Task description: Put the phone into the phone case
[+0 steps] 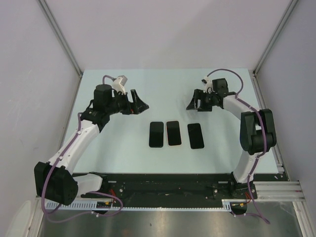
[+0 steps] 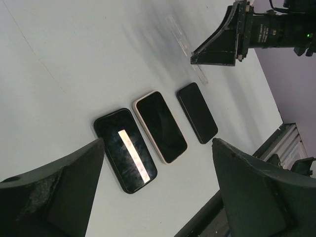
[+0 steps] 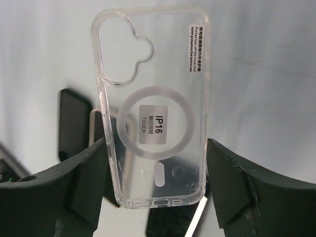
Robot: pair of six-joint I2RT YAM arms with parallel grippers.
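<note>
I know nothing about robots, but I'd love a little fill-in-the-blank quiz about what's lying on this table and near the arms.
The table holds ___ phones in a row.
The phone with the pale rim lies in the ___ of that row.
The clear case shows between the fingers of the ___ end effector.
The sticker inside that case's ring names the model ___.
Missing words: three; middle; right; IP16.
</note>
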